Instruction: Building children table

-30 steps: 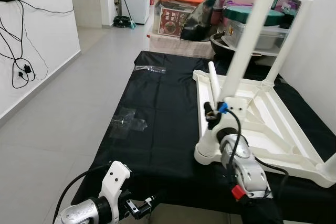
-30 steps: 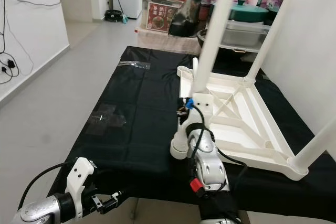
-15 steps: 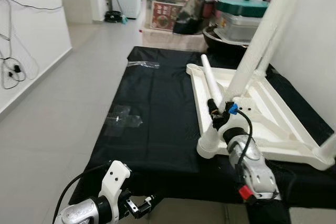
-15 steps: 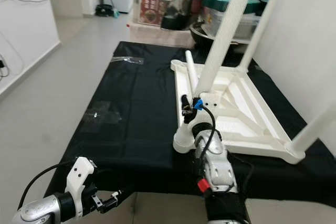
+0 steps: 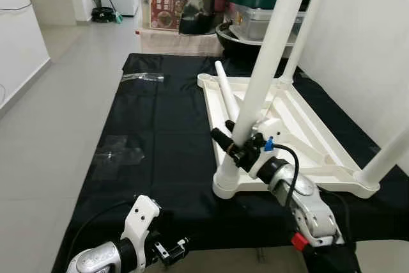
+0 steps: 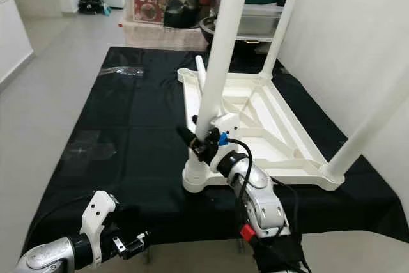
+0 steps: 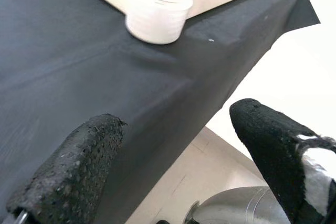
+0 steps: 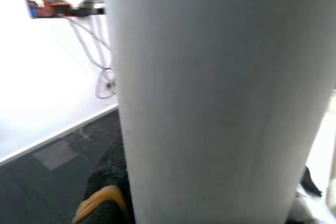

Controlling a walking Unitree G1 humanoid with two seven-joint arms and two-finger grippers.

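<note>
right gripper [image 5: 235, 148] pinches the near table leg [image 5: 265, 68]; left gripper [image 7: 173, 166] spread at the near edge of the black cloth [image 5: 166, 132].

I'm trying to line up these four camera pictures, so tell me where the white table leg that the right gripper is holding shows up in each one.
Left eye view: held leg rises at centre right from the near corner socket, the shared landmark; right gripper clamps it low down.
Right eye view: centre, tall and slightly tilted.
Left wrist view: just its ribbed socket base on the black cloth.
Right wrist view: a broad white column, very close.
</note>
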